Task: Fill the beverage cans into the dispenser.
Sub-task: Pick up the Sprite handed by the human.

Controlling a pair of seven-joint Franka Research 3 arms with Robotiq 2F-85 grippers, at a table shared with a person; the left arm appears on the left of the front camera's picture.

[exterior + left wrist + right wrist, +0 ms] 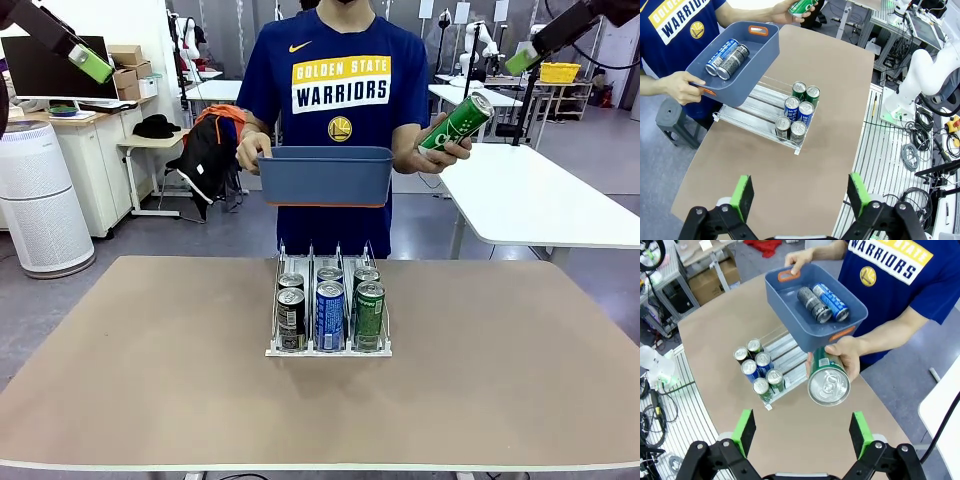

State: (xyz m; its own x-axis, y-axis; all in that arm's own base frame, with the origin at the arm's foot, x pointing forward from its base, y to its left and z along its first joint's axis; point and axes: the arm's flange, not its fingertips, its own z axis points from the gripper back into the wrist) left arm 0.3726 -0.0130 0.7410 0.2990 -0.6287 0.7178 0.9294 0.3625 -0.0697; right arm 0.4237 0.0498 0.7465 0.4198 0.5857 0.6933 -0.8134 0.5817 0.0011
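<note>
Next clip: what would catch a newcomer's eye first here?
A person across the table holds up a green can and, beside it, a blue-grey bin with two more cans inside. At mid-table, the dispenser already carries six cans at its near end.

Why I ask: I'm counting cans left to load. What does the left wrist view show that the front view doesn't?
Left wrist view: it looks down into the bin, where a blue can and a black can lie side by side. Front view: the bin's outer wall faces the camera, its inside hidden. Both: six cans standing in the dispenser, and a green can in the person's hand.
</note>
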